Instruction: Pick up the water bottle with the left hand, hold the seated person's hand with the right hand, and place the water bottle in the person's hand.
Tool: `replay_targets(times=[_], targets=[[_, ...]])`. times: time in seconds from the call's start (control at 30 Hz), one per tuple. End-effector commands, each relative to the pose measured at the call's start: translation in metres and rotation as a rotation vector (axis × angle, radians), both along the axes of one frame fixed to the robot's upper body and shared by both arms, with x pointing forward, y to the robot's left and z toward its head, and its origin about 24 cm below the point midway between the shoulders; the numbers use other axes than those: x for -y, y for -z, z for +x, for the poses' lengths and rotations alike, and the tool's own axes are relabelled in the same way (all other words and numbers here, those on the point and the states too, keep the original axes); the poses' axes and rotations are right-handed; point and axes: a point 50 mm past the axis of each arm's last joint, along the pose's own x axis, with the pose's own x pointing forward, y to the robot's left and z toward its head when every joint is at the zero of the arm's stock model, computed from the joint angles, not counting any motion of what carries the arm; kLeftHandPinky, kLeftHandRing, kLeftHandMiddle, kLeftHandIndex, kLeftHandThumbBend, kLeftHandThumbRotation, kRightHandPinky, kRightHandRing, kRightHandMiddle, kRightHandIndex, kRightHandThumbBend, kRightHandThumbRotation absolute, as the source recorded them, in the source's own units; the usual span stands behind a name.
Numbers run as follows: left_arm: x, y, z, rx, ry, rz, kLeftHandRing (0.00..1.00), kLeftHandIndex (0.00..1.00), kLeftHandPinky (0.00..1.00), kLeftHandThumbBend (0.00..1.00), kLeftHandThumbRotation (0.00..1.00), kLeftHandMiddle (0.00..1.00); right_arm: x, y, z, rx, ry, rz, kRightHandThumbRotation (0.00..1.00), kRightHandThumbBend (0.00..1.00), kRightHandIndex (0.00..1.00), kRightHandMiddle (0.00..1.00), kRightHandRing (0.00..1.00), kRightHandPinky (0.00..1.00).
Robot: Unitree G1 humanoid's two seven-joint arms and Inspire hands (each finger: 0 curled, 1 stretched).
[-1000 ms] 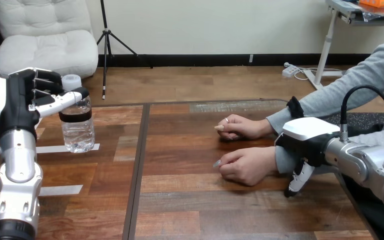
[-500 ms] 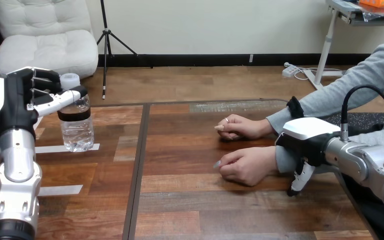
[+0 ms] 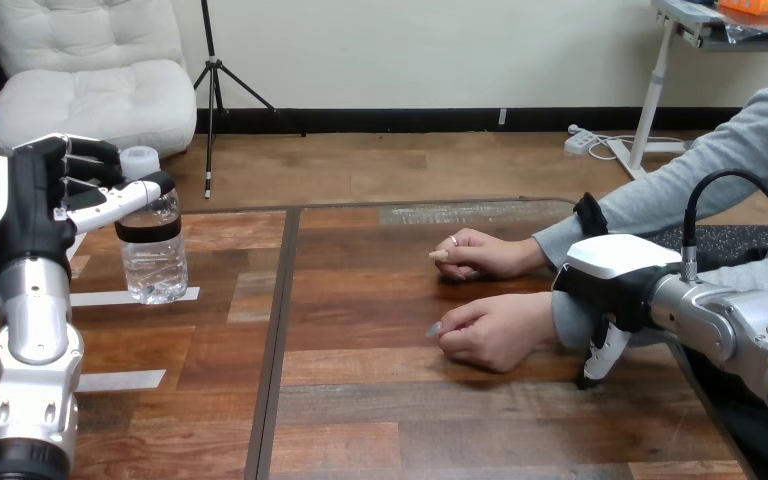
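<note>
One water bottle (image 3: pixel 155 255) stands on the table (image 3: pixel 410 400) at the left, with the left hand (image 3: pixel 55 200) curled round its neck. The right hand (image 3: pixel 610 285) sits over the wrist of the person's nearer hand (image 3: pixel 495 330); whether it grips cannot be told. Recommended: lift the bottle straight up and upright, with the grip firm.

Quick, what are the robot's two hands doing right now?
Left hand: closed round the neck of the clear plastic water bottle.
Right hand: against the person's grey-sleeved forearm; open or closed cannot be told.
</note>
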Motion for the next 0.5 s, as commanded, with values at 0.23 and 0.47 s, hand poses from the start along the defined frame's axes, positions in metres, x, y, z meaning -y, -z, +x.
replay_targets(times=[0.23, 0.47], targets=[[0.0048, -0.0305, 0.0096, 0.112, 0.018, 0.005, 0.38, 0.46, 0.3, 0.77, 0.0, 0.44, -0.0062, -0.0255, 0.0159, 0.084, 0.009, 0.027, 0.03, 0.69, 0.46, 0.4, 0.31, 0.26], [0.0047, -0.0304, 0.0096, 0.114, 0.023, -0.006, 0.38, 0.46, 0.3, 0.77, 0.0, 0.44, -0.0054, -0.0262, 0.0157, 0.092, 0.007, 0.035, 0.05, 0.63, 0.43, 0.38, 0.29, 0.23]])
